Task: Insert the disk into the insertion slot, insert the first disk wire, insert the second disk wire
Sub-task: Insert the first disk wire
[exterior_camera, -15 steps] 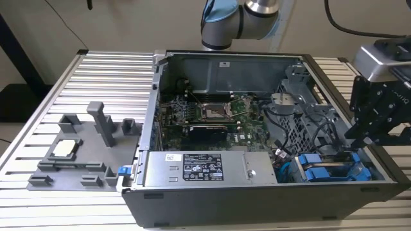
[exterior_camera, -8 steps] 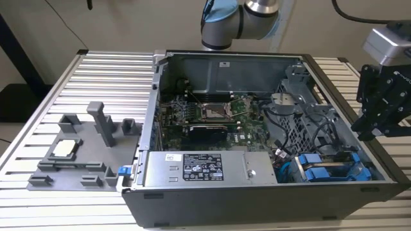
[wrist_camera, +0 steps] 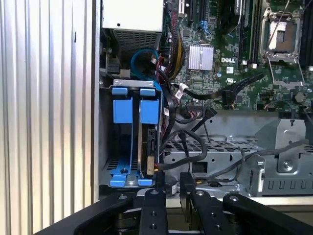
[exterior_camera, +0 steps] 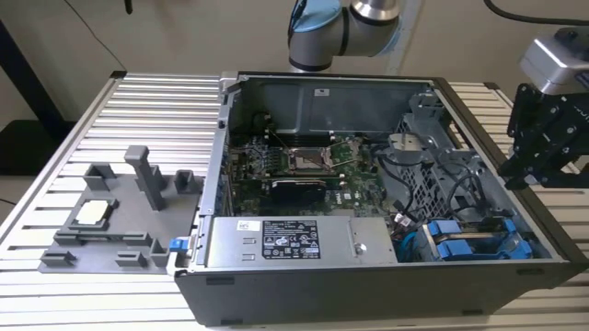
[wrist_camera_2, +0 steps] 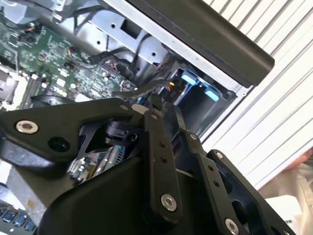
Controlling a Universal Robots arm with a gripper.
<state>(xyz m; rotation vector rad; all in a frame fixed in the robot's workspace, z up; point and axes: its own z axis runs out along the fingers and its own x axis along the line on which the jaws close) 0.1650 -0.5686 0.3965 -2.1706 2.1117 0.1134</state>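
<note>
motherboard in case | power-supply box | grey fixture on table

Looks like a robotics lab I'm in: slotted aluminium bench, open PC case, grey jig plate beside it.

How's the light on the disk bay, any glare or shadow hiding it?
First wrist view: disk and blue carriers evenly lit, table glaring. Second wrist view: slot deep in shadow, table washed out. Exterior view: even, no glare there.
</note>
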